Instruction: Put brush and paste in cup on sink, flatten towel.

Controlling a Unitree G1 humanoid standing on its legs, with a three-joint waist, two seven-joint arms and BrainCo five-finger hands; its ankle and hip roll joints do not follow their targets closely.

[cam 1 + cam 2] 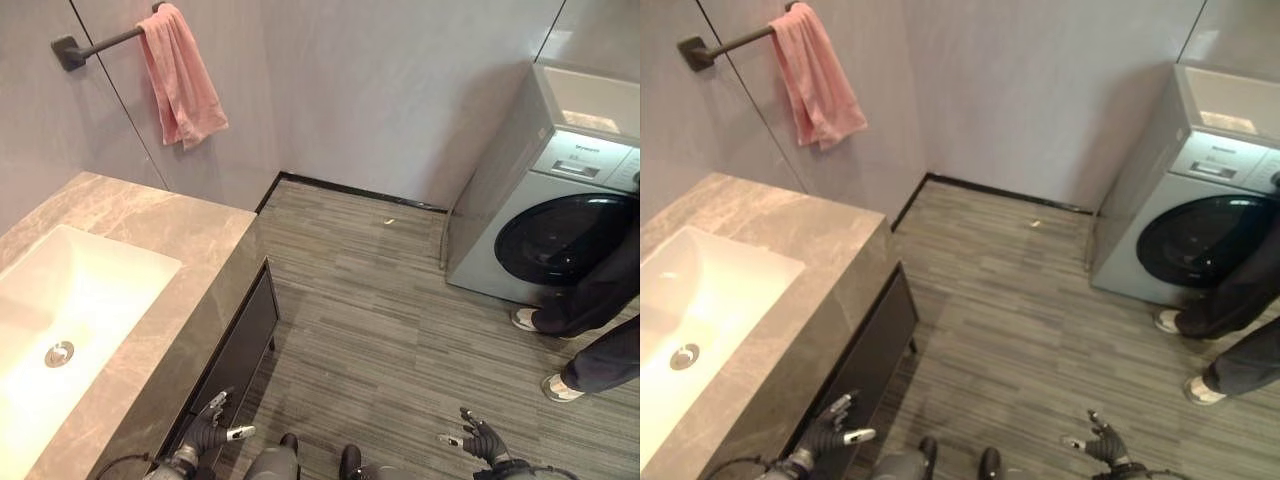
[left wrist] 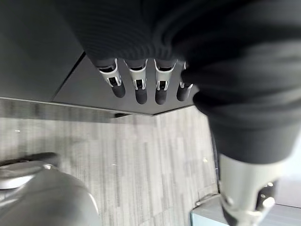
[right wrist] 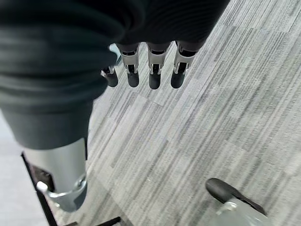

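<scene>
Towel (image 1: 180, 75) bunched on rail, upper left; sink (image 1: 70, 320) lower left; left hand (image 1: 210, 430) and right hand (image 1: 482, 440) spread, empty, along bottom edge.

Sink (image 1: 75, 290) in counter (image 1: 190, 240) at left; towel (image 1: 180, 75) on bar (image 1: 100, 42) behind; washing machine (image 1: 555, 190) far right, person (image 1: 595, 320) before it.

Soft pink cloth towel (image 1: 180, 75) on a matt dark bar (image 1: 95, 45) — polished stone counter (image 1: 175, 225), glossy white sink (image 1: 90, 290).
</scene>
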